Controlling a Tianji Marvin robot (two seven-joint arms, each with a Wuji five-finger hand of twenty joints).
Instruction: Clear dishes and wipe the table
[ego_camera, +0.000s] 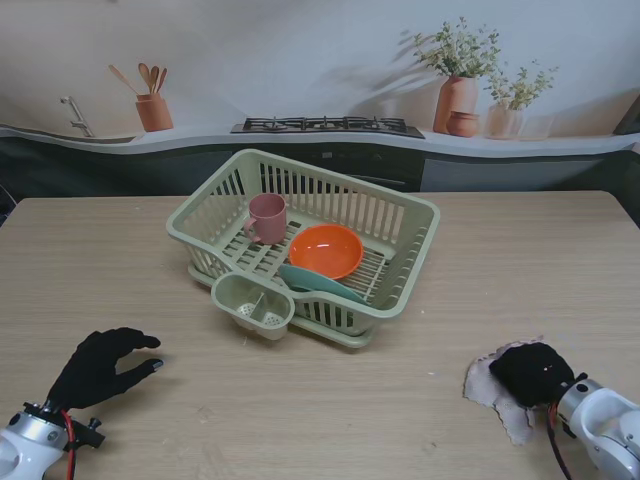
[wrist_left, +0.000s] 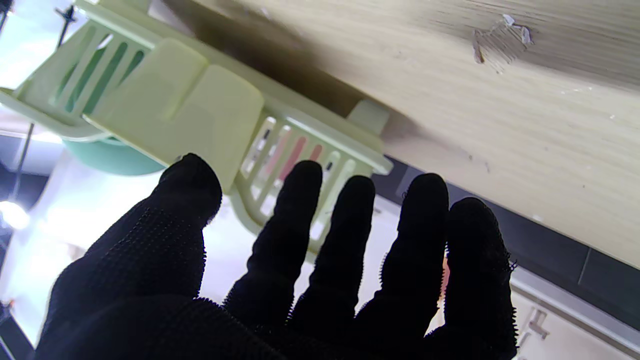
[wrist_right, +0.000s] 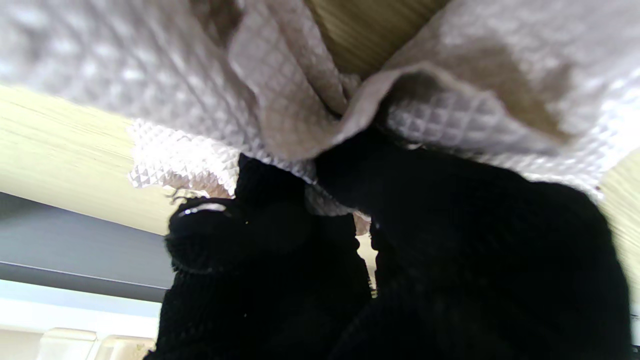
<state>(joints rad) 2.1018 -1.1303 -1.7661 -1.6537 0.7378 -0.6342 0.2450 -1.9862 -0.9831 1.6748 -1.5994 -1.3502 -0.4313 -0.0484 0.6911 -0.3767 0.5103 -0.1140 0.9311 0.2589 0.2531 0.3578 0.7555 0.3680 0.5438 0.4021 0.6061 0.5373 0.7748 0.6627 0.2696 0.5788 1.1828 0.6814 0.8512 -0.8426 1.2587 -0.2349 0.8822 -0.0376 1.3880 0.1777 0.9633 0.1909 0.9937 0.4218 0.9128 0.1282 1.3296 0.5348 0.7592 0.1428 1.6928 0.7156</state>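
While my black-gloved right hand (ego_camera: 532, 372) is pressed down with fingers bunched into the pale waffle-weave cloth (ego_camera: 492, 388) on the light wooden table (ego_camera: 330, 410), my left hand (ego_camera: 100, 366) hovers empty, fingers spread. Over in the green slatted plastic dish rack (ego_camera: 400, 215) sit the pink mug (ego_camera: 267, 217), orange bowl (ego_camera: 325, 250) and teal plate (ego_camera: 318, 283).

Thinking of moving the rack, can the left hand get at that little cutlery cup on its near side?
Probably yes: the left hand is open, holds nothing, and only bare table lies between it and the cutlery cup.
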